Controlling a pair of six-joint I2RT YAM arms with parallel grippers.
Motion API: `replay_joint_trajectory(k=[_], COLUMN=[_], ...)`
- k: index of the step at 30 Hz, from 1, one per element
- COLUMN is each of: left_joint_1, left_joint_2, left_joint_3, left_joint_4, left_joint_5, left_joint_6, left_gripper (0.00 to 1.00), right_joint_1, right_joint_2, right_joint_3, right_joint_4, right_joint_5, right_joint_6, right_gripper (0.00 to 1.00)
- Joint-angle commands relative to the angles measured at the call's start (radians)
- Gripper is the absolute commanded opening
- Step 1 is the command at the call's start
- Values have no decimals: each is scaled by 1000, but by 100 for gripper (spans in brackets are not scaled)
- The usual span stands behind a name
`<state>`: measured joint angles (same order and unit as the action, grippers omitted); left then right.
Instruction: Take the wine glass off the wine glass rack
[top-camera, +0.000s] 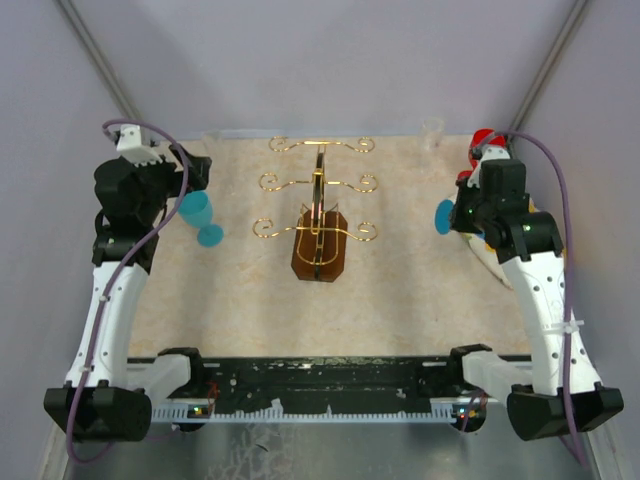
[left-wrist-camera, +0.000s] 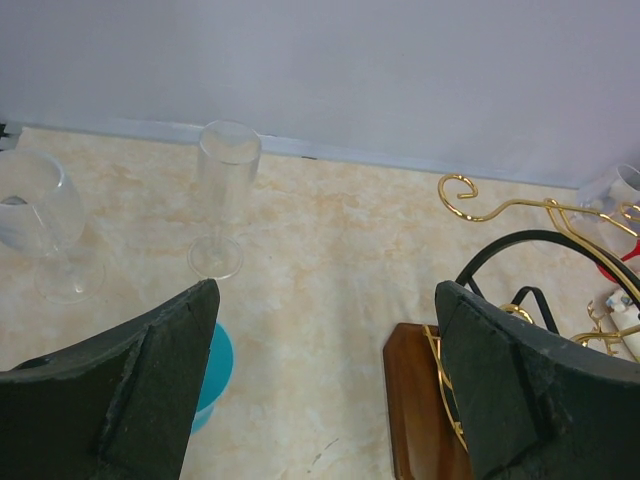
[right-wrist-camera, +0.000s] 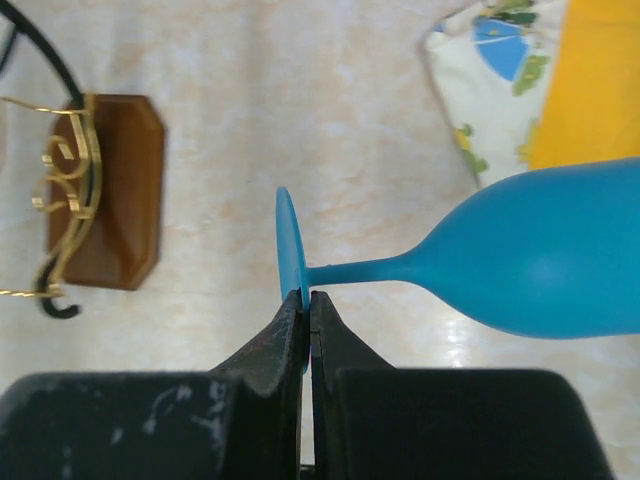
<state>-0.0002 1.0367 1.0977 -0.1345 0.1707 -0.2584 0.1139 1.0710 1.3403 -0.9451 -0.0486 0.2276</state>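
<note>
The wine glass rack (top-camera: 320, 215), gold wire on a brown wooden base (right-wrist-camera: 110, 190), stands mid-table with no glass on its loops. My right gripper (right-wrist-camera: 310, 300) is shut on the foot rim of a blue wine glass (right-wrist-camera: 550, 260), which it holds on its side, right of the rack and apart from it; its foot (top-camera: 443, 217) faces the rack. Another blue wine glass (top-camera: 202, 215) stands on the table just in front of my left gripper (top-camera: 193, 175). That gripper (left-wrist-camera: 325, 300) is open and empty, and its left finger (left-wrist-camera: 160, 380) partly hides this glass's foot (left-wrist-camera: 215, 365).
A clear flute (left-wrist-camera: 228, 175) and a clear wine glass (left-wrist-camera: 40, 215) stand at the back left. A patterned cloth (right-wrist-camera: 495, 70) and a yellow item (right-wrist-camera: 595, 80) lie under the right arm. Red objects (top-camera: 482, 140) sit at the back right corner.
</note>
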Motion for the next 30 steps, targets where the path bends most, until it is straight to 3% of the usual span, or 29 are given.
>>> replay_joint_trajectory(k=[1, 5, 16, 30], left_joint_1=[-4, -4, -4, -3], left_joint_2=[-18, -10, -40, -72], left_joint_3=[17, 24, 30, 13], left_joint_4=[-20, -33, -69, -72], left_joint_5=[34, 50, 76, 72], left_joint_6=[-9, -26, -25, -32], left_gripper=[94, 94, 94, 96], right_joint_1=[95, 166, 309, 331], right_joint_2=[-46, -17, 258, 474], right_joint_3=[-65, -176, -182, -214], right_joint_4=[-44, -65, -89, -93], right_joint_5=[384, 602, 912, 1016], right_joint_6=[-116, -111, -38, 76], right_gripper=[0, 0, 0, 0])
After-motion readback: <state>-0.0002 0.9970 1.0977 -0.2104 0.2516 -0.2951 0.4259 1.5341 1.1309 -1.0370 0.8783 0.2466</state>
